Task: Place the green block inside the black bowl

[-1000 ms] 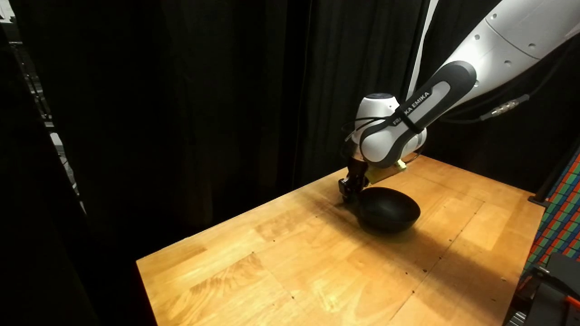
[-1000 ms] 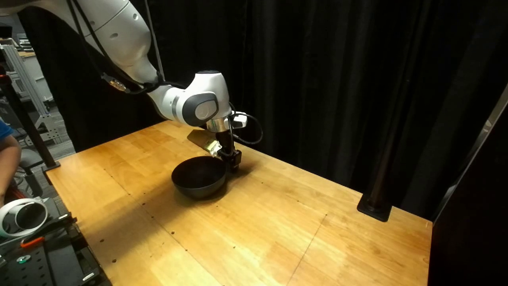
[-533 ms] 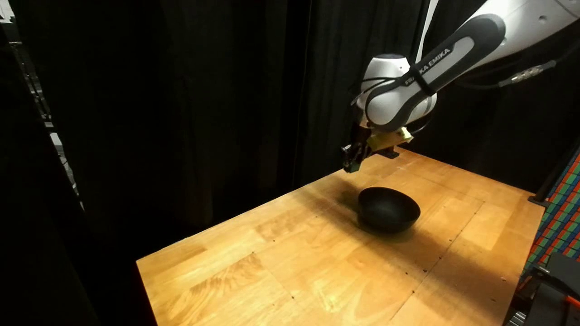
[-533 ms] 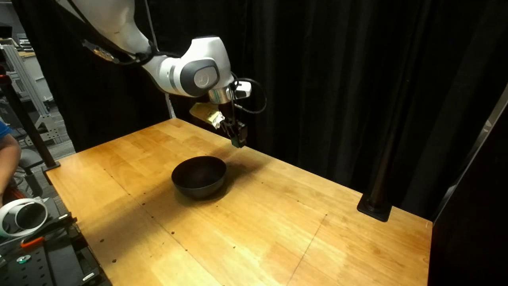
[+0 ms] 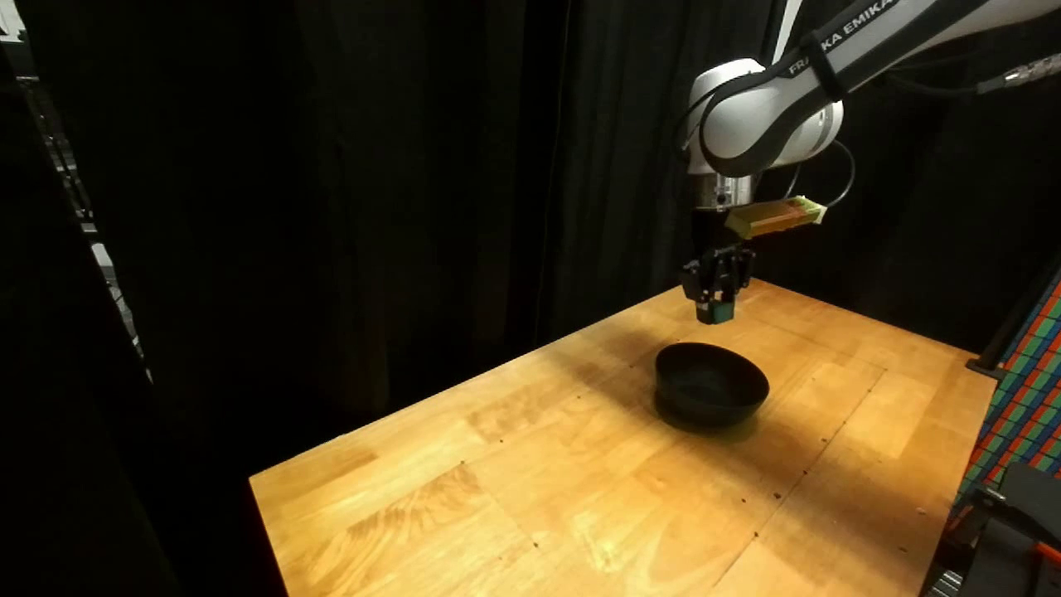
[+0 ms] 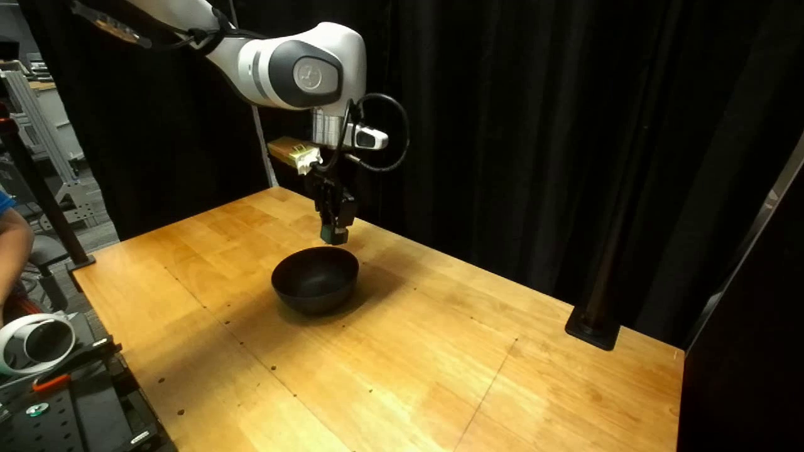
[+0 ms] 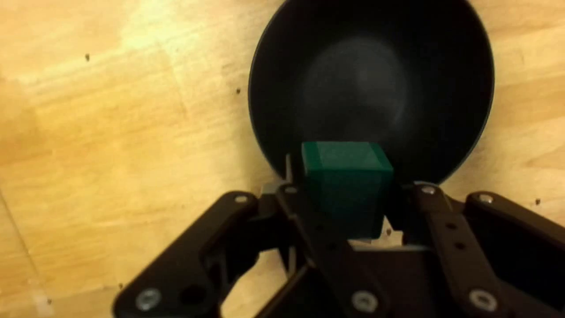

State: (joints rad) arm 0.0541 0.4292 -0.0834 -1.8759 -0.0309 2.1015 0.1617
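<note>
The black bowl (image 5: 711, 390) stands upright on the table and also shows in an exterior view (image 6: 315, 282). My gripper (image 5: 716, 307) is shut on the green block (image 5: 724, 312) and holds it in the air above table height, near the bowl's rim. In an exterior view the gripper (image 6: 335, 227) holds the block (image 6: 334, 236) above and behind the bowl. In the wrist view the block (image 7: 346, 190) sits between the fingers of the gripper (image 7: 346, 196) and overlaps the near edge of the bowl (image 7: 357, 88). The bowl's inside shows no object.
The wooden table (image 5: 514, 497) has a black post base (image 6: 592, 329) near one edge and a post (image 6: 80, 260) at a corner. A yellow box (image 5: 775, 217) is fixed to the wrist. A side bench with a white ring (image 6: 38, 342) adjoins; a person's arm (image 6: 16, 251) is beyond.
My gripper has risen from the table beside the bowl, with the green block coming into sight in it. It then moved toward the bowl and the wrist turned. The bowl has not moved.
</note>
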